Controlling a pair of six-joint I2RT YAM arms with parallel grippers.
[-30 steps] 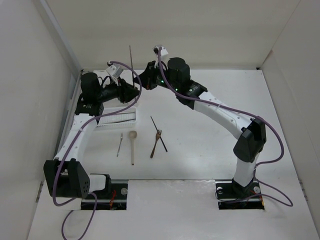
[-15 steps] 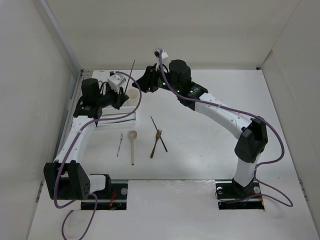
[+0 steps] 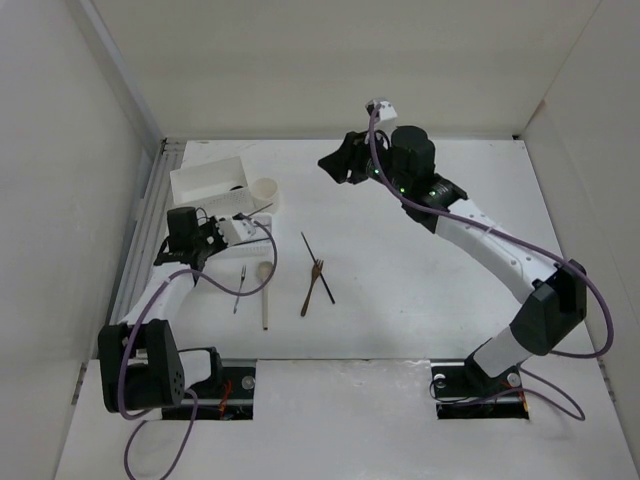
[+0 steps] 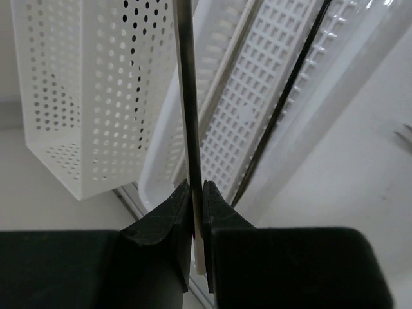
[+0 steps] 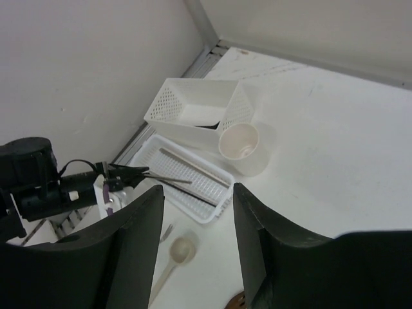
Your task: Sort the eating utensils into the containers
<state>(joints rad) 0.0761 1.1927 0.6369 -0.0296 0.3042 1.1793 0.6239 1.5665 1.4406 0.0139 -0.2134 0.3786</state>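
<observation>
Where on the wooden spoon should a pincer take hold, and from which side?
Mid-handle, from straight above, closing across it. The spoon lies flat on the table, bowl at the far end, slim straight handle running toward the near edge.

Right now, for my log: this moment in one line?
left gripper: shut on chopstick over ribbed tray | right gripper: open | wooden spoon: on table

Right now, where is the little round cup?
Top view: the cup sits far left, beside the box at its right end, just beyond the ribbed tray.
</observation>
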